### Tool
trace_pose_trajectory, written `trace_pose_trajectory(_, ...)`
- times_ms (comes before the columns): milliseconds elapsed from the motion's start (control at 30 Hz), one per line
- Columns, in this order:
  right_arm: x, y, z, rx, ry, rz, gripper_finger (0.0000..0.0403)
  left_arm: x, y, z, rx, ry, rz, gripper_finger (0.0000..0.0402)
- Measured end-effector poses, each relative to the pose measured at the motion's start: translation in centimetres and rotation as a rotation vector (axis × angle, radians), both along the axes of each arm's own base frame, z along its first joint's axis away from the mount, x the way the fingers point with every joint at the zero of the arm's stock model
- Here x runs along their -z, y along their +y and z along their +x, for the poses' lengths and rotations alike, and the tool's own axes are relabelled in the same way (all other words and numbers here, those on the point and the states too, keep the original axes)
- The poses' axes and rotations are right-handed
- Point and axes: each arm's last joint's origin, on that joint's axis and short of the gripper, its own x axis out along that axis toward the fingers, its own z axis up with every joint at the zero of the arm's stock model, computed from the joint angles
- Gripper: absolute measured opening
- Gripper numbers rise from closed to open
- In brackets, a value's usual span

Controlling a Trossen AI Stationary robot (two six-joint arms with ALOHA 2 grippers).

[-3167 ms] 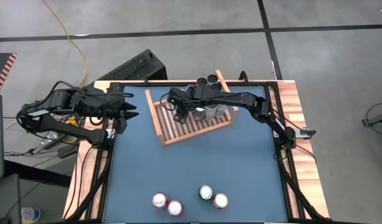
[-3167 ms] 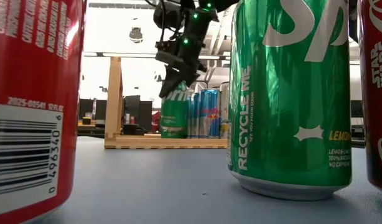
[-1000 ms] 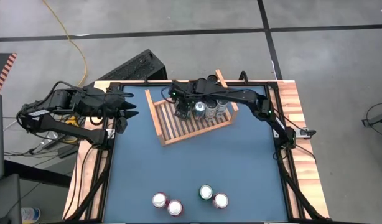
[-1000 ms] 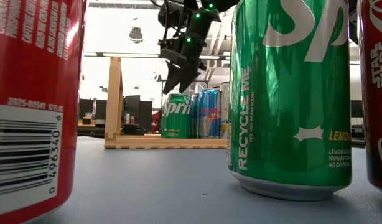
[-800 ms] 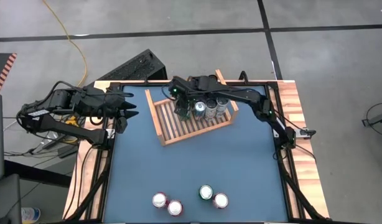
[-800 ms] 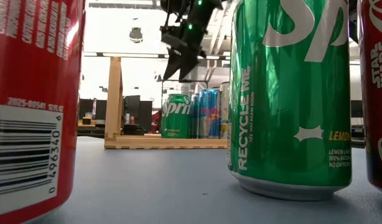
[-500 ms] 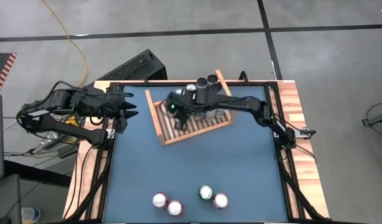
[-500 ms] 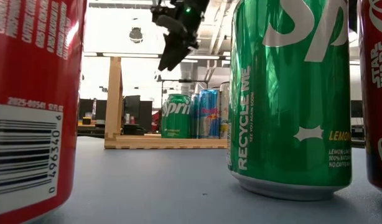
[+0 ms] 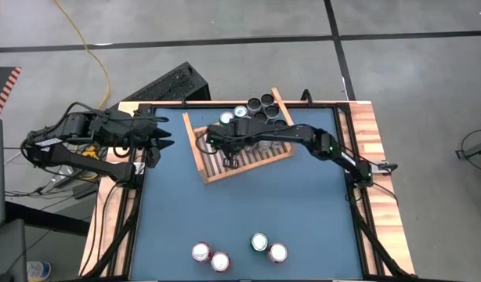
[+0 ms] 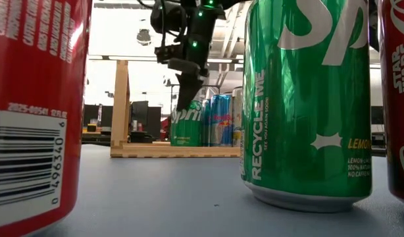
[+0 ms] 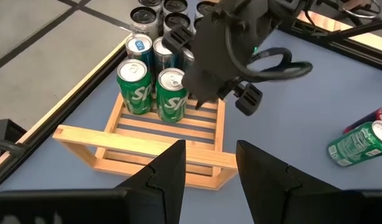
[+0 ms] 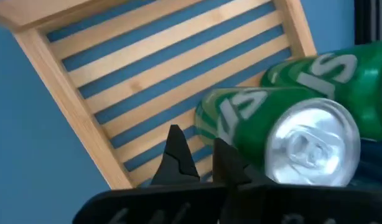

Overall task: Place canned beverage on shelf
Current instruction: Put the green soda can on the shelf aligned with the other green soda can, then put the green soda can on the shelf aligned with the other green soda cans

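Observation:
The shelf (image 9: 242,149), a light wooden rack with a slatted base, lies at the table's far middle. Several cans stand in its far right part, the nearest two being green cans (image 11: 172,93). My right gripper (image 9: 229,155) is shut, points steeply down over the bare slats (image 12: 147,68), and stands just beside the nearest green can (image 12: 241,115). In the low view its tip (image 10: 184,105) shows at the top of that can (image 10: 185,125). My left gripper (image 9: 168,139) waits open and empty at the table's left edge, its fingers (image 11: 172,171) facing the shelf (image 11: 141,146). My right gripper's shut fingers (image 12: 223,158) stand close by the side of the nearest green can, coming from above at a slant. Whether they touch it I cannot tell. The can stands upright on the shelf's slats.
Several more cans stand at the table's near edge: two red-and-white ones (image 9: 210,256), a green one (image 9: 259,242) and another (image 9: 278,252). They fill the low view's foreground (image 10: 307,99). Blue table top (image 9: 248,204) lies bare between them and the shelf. A black object (image 9: 166,84) lies beyond the far edge.
My right gripper, open above the green can a second ago, has risen, gone toward the table's near edge over the bare slats, sunk again and shut its fingers. The green can stays upright on the shelf.

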Motion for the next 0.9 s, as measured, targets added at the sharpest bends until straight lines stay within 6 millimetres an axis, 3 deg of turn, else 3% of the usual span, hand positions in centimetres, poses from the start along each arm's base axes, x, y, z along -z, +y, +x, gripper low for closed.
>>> trace_pose_trajectory(400, 0.6, -2.2, -0.4, 0.055, 0.035, -0.034, 0.0, 0.1, 0.0, -0.1, -0.003, 0.009, -0.004, 0.0128)
trace_pose_trajectory(633, 0.3, -1.4, -0.2, 0.02, 0.028, -0.04, 0.0, 0.1, 0.0, -0.1, -0.002, 0.011, 0.003, 0.0128)
trace_pose_trajectory(767, -2.0, 0.8, -0.9, -0.037, 0.003, -0.041, 0.0, 0.1, 0.0, -0.1, -0.002, 0.011, 0.003, 0.0128)
trace_pose_trajectory(900, -6.2, 3.5, -3.2, -0.108, -0.016, 0.015, 0.0, 0.1, 0.0, -0.1, 0.001, 0.017, 0.003, 0.0128)
